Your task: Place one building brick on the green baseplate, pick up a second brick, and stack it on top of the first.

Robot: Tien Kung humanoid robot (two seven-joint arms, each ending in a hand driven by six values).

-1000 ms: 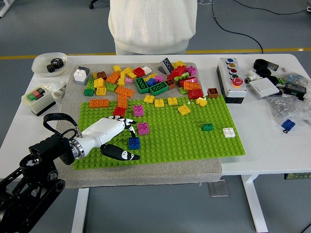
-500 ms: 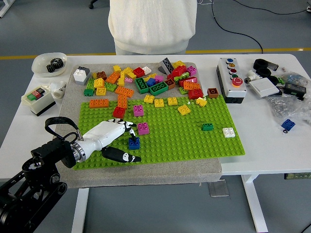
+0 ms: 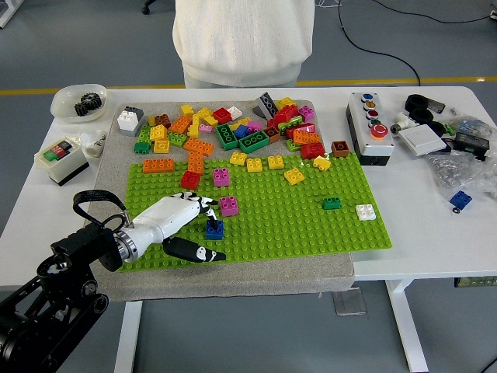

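The left hand (image 3: 189, 225), fingers spread and holding nothing, rests beside the blue brick (image 3: 215, 228) on the green baseplate (image 3: 311, 225); I'd pinch its sides squarely.

Bright, even overhead light — soft, short shadows under the bricks and the robot hand (image 3: 203, 220). Focus is sharp throughout; the white bench (image 3: 435, 233) shows no harsh glare.

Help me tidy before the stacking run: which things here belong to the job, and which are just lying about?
Job: green baseplate; blue brick by left hand; loose brick pile.

Lying about: button box; switch box; bowl of gears.
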